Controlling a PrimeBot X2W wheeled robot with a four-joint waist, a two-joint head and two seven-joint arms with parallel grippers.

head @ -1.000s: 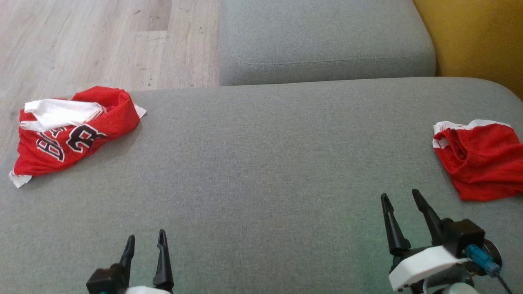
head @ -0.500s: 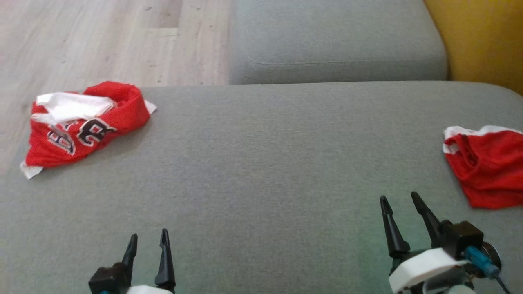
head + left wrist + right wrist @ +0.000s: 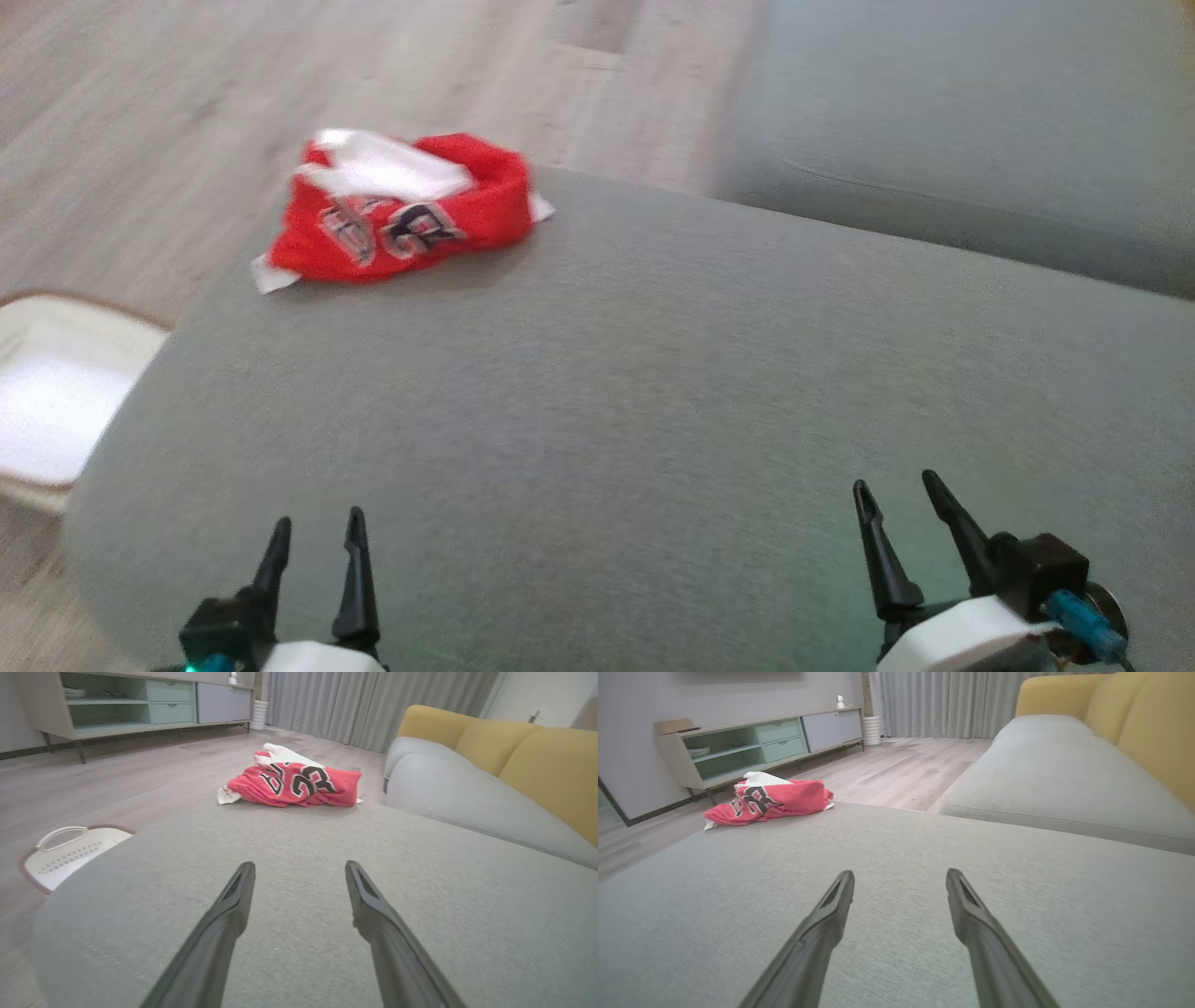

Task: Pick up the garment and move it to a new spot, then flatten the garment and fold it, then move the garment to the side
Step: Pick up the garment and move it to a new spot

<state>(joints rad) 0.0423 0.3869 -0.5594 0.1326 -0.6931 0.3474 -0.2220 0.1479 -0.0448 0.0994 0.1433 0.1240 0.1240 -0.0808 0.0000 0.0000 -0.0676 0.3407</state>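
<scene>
A crumpled red garment (image 3: 401, 210) with white trim and dark lettering lies at the far left corner of the grey sofa seat (image 3: 607, 392). The left wrist view has the garment (image 3: 292, 784) straight ahead past the open fingers; in the right wrist view the garment (image 3: 768, 800) sits far off to the upper left. My left gripper (image 3: 313, 541) hovers low over the seat's near left part, open and empty. My right gripper (image 3: 901, 523) hovers over the near right part, open and empty too. Both are well short of the garment.
A white laundry basket (image 3: 56, 411) stands on the wooden floor beside the seat's left edge, also the basket (image 3: 65, 851) in the left wrist view. A second grey cushion (image 3: 952, 140) lies beyond, with yellow backrests (image 3: 523, 751). A low cabinet (image 3: 756, 742) stands against the wall.
The head camera has swung to the left, so the picture has shifted right and tilted. The red garment at the right has left the view and the basket has come in. Both grippers stay open.
</scene>
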